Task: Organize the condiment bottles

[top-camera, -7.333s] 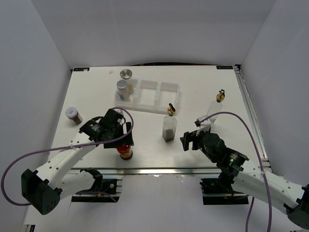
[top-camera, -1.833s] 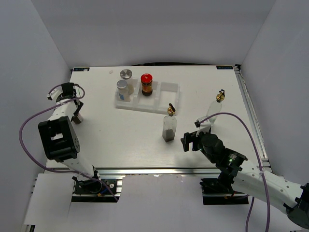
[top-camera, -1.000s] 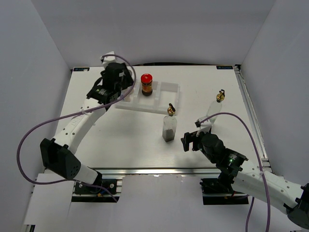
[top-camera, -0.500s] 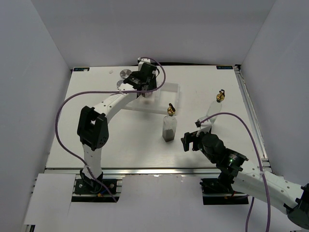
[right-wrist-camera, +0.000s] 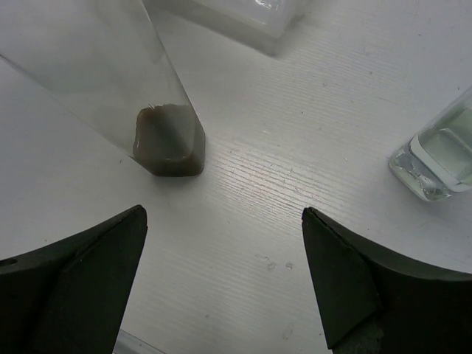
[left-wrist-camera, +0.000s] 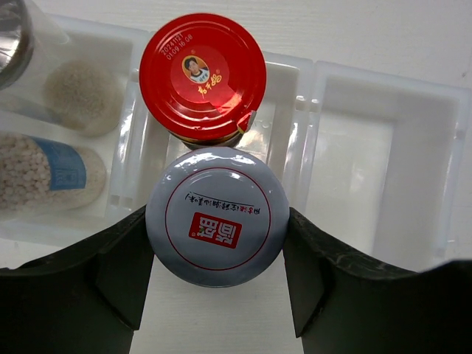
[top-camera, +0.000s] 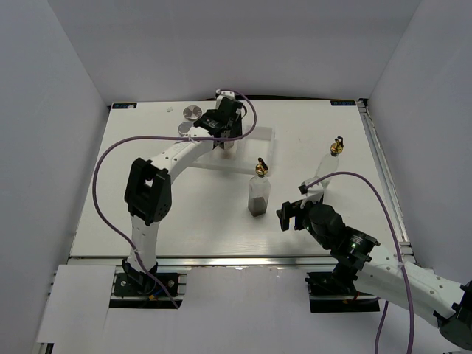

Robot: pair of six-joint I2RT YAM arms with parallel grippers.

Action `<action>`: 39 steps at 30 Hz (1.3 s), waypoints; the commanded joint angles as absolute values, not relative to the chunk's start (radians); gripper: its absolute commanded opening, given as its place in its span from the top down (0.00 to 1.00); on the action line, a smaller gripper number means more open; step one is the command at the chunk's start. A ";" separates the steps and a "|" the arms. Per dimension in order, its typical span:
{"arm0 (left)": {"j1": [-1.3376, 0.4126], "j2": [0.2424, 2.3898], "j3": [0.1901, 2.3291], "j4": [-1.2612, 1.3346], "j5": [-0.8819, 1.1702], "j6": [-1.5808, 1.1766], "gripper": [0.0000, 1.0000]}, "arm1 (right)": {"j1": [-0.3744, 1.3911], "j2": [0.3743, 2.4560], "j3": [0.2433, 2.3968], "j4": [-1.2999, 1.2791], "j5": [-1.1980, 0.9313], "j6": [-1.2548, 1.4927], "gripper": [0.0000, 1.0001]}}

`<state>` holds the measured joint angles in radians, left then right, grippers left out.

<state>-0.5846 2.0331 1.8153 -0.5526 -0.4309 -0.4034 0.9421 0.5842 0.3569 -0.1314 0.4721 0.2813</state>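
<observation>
My left gripper (left-wrist-camera: 216,228) is shut on a small jar with a silver lid (left-wrist-camera: 216,214), held at the near side of the white tray's middle compartment. A red-lidded jar (left-wrist-camera: 203,77) stands in that compartment, just beyond the held one. In the top view the left gripper (top-camera: 223,136) covers both. Another silver-lidded jar (top-camera: 183,130) sits in the tray's left compartment, and one more (top-camera: 192,112) stands there too. A tall gold-spouted bottle with dark contents (top-camera: 259,193) stands mid-table, a clear one (top-camera: 332,158) to its right. My right gripper (right-wrist-camera: 223,217) is open and empty, near the dark bottle (right-wrist-camera: 166,144).
The white three-compartment tray (top-camera: 258,140) lies at the back of the table; its right compartment (left-wrist-camera: 383,162) holds nothing. White walls close in the table on three sides. The clear bottle's base (right-wrist-camera: 435,162) shows right of the right gripper.
The left arm has swung right along the tray, carrying the silver-lidded jar from the back left to the middle compartment. It now hides the red-lidded jar in the top view. The right arm has not moved.
</observation>
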 commanded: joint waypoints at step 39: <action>-0.532 1.921 1.829 -0.522 -0.404 -0.397 0.02 | 0.940 0.575 0.400 0.026 0.153 0.110 0.11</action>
